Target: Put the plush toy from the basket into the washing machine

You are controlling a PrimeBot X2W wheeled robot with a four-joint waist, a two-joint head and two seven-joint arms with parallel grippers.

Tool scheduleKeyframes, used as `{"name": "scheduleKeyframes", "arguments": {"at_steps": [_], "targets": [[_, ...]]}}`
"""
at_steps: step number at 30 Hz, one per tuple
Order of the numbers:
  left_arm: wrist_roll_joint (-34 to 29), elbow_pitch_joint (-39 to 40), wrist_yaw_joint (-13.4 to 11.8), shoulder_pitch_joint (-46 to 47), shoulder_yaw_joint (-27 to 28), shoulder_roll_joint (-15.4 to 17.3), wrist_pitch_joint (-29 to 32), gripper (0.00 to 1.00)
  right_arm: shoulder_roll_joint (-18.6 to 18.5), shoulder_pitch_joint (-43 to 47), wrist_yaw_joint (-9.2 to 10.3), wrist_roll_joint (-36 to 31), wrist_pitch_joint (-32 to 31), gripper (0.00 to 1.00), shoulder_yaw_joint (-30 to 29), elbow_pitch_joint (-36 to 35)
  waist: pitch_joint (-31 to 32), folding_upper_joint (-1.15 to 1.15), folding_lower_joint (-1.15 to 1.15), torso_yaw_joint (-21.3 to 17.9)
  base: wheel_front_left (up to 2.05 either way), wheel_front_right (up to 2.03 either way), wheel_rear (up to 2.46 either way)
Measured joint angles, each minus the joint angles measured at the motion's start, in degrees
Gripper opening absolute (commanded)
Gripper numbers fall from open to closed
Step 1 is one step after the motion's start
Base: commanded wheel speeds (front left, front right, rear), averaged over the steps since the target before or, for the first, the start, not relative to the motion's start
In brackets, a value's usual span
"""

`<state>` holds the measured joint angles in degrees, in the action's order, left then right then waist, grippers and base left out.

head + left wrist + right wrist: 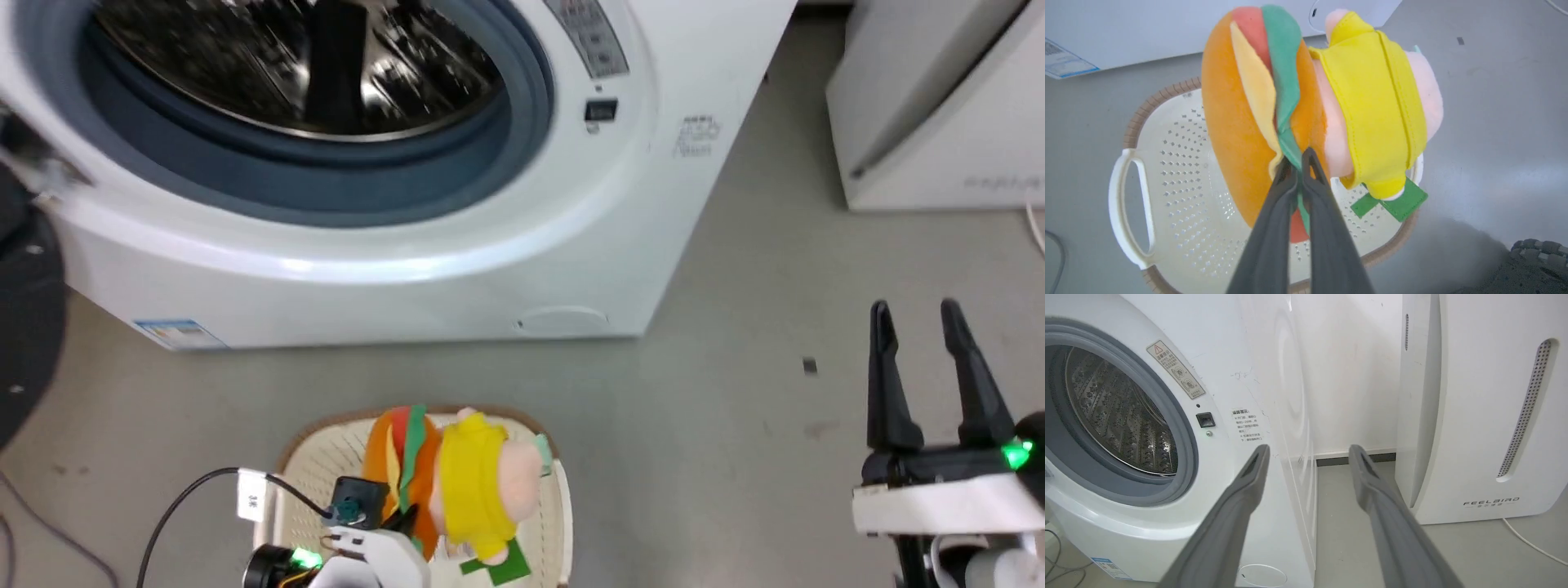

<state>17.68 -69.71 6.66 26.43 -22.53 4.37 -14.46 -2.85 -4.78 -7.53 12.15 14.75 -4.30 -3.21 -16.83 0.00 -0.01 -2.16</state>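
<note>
Left tool (pixel 1300 157) pinches one plush toy (pixel 1372 102) above one basket (pixel 1175 183).

orange, yellow, pink plush toy (pixel 1372 102); cream dotted basket (pixel 1180 171), brown rim.

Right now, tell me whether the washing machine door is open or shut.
Open. The washing machine shows its steel drum bare inside the grey rubber rim, no glass across it.

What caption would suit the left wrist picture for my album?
Left gripper shut on the plush toy by its burger part, over the basket.
</note>
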Motion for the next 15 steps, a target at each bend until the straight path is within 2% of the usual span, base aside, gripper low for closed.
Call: {"name": "scheduleKeyframes", "arguments": {"at_steps": [7,15], "targets": [[-2.1,12.6,-2.1,-4.3,0.1,0.4,-0.2,0.00,0.0,3.4,0.00,-0.1,0.0,1.00,-0.2,0.1,6.1,0.00,0.00,2.2,0.00,0.00,0.00],[-3.5,26.2,-4.4,-7.7,3.7,1.1,-0.2,0.00,0.0,5.0,0.00,-0.1,0.0,1.00,-0.2,0.0,10.3,0.00,-0.01,3.3,0.00,0.00,0.00]]}}
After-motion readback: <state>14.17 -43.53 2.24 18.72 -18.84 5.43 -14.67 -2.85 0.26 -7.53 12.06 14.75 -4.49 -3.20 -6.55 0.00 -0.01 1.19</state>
